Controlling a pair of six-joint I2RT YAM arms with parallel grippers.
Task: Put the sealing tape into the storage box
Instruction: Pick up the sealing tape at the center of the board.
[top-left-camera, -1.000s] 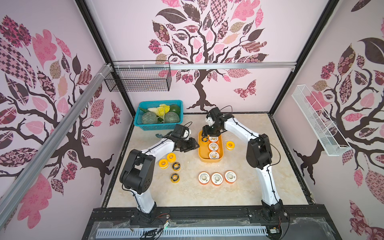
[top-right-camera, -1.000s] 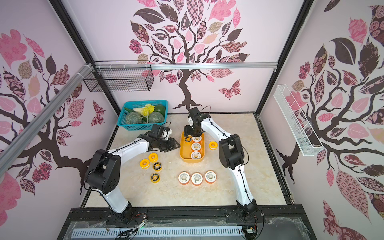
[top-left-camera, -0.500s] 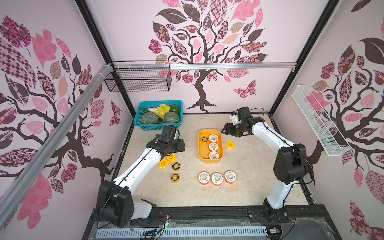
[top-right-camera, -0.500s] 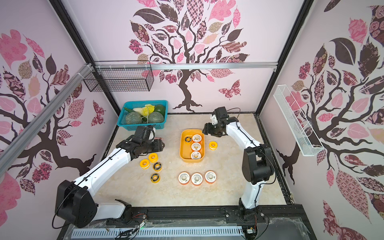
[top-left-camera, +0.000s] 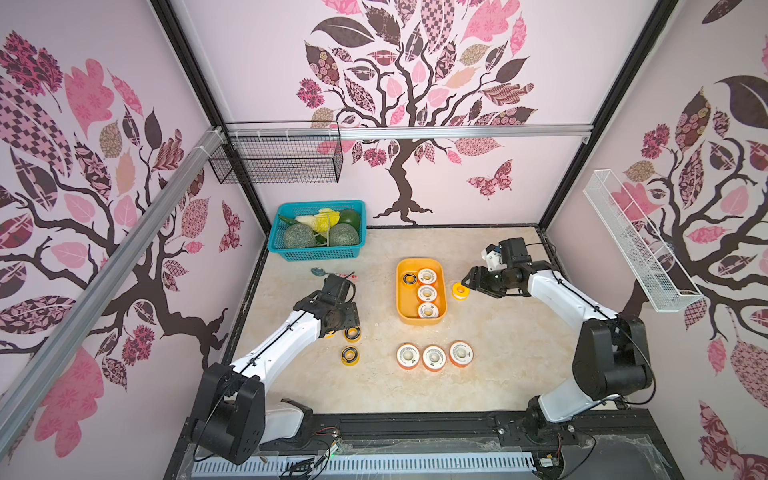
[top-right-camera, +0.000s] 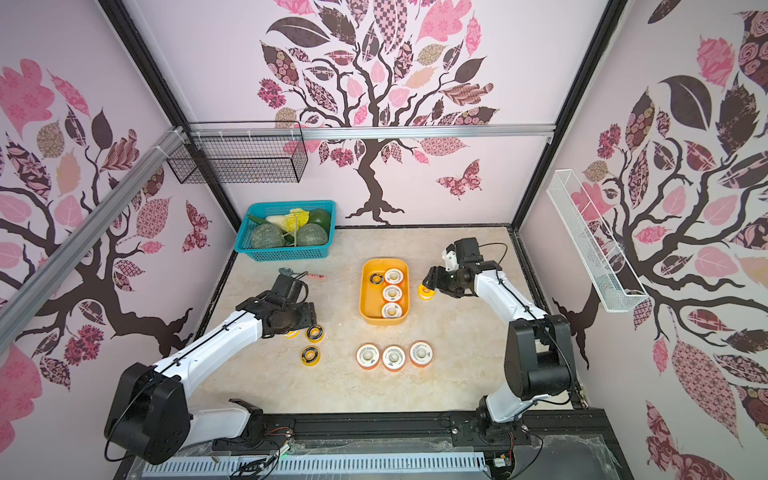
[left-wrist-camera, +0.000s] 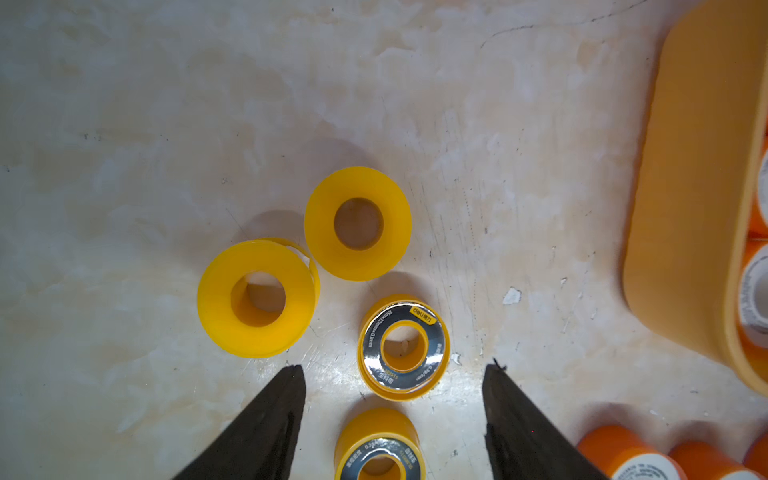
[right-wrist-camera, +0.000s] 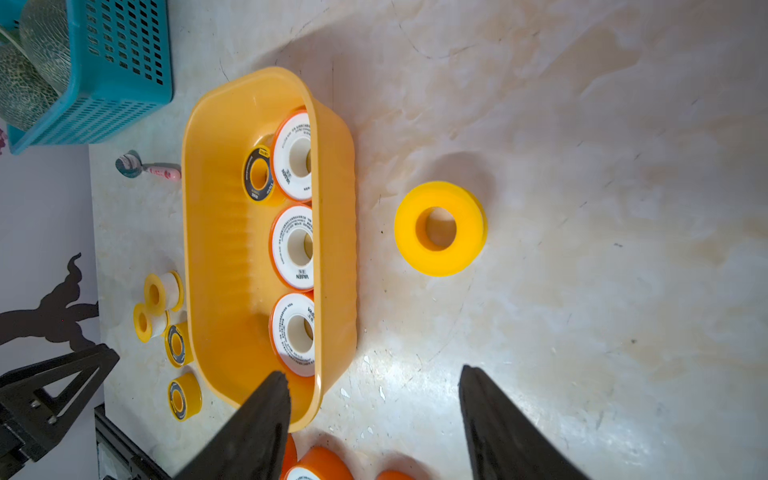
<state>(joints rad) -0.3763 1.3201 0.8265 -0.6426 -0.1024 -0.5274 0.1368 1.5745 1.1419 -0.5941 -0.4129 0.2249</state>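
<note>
The storage box (top-left-camera: 404, 305) is a yellow-orange tub mid-table, holding three white-faced spools of sealing tape and one black-faced spool (top-left-camera: 409, 278). My right gripper (right-wrist-camera: 372, 372) is open and empty. It hovers right of the box, close to a plain yellow spool (top-left-camera: 459, 289) (right-wrist-camera: 440, 228). My left gripper (left-wrist-camera: 395, 368) is open above two black-faced spools (left-wrist-camera: 403, 347) (left-wrist-camera: 380, 449), touching neither. Two plain yellow spools (left-wrist-camera: 257, 297) (left-wrist-camera: 357, 224) lie just past them. Three orange-rimmed spools (top-left-camera: 434, 358) stand in a row in front of the box.
A teal basket (top-left-camera: 316, 253) of vegetables sits at the back left, with a small spoon (top-left-camera: 322, 272) in front of it. A black wire basket (top-left-camera: 276, 158) hangs on the back wall and a white one (top-left-camera: 636, 245) on the right wall.
Both grippers have left the box. The left arm swung back to the spools on the left and opened wider. The right arm swung out to the right, then came in beside the lone yellow spool.
</note>
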